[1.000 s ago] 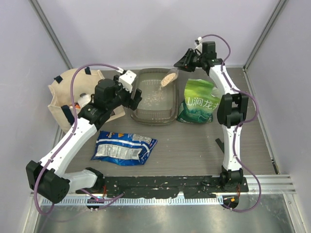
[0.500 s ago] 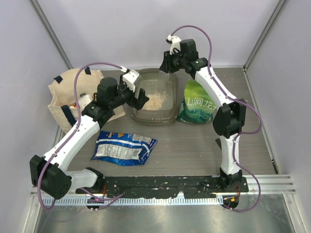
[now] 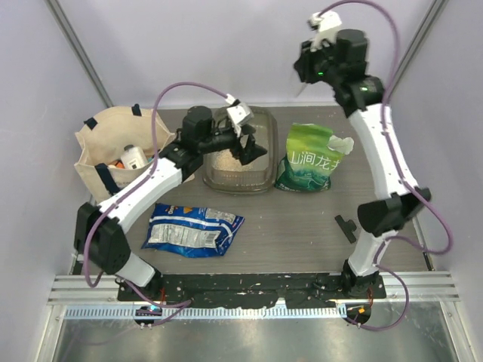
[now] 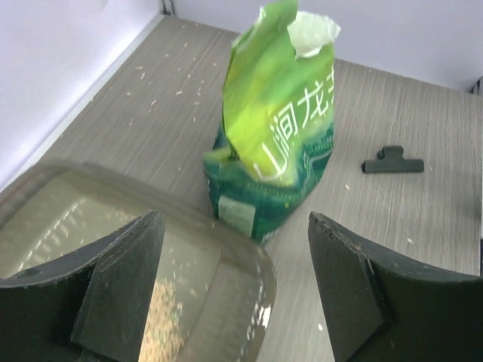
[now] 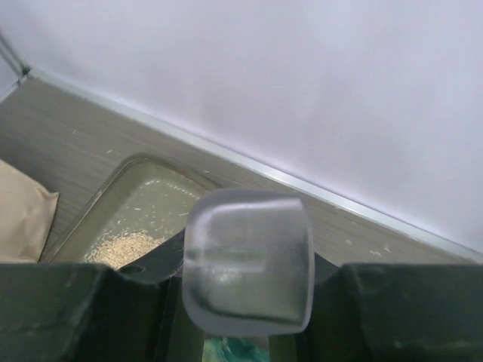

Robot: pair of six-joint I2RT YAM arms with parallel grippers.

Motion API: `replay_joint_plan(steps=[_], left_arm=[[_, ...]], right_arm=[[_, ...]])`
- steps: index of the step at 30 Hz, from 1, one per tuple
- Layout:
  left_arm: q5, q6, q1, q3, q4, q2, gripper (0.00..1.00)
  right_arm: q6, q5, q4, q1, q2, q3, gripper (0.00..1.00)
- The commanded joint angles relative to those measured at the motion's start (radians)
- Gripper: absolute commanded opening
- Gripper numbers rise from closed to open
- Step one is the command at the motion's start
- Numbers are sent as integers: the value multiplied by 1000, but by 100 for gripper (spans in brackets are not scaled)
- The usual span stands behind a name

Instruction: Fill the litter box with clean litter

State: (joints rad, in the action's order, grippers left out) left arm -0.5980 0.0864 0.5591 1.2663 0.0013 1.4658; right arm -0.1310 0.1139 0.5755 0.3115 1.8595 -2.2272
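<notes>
The litter box (image 3: 226, 182) is sitting at the table's 12 o'clock, clean litter (image 3: 223, 160) heaped inside. The left gripper (image 3: 253, 148), fingers spread, is now reaching over it; the right gripper (image 3: 303, 75), pinching a clear scoop (image 5: 247, 260), is lifting away toward 1 o'clock.

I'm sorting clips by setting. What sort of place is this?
Probably a robotics lab test cell: blank walls framed by aluminium posts, a left arm and right arm bolted to the table, and props such as the litter box and green bag.
</notes>
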Motion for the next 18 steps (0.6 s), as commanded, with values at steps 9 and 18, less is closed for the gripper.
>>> replay_joint_plan(steps=[9, 18], left_arm=[[-9, -51, 93, 445, 91, 373, 80], [-51, 18, 154, 558, 54, 476, 67]], right_arm=[[4, 133, 203, -364, -428, 234, 1], [-42, 208, 330, -367, -497, 399, 1]])
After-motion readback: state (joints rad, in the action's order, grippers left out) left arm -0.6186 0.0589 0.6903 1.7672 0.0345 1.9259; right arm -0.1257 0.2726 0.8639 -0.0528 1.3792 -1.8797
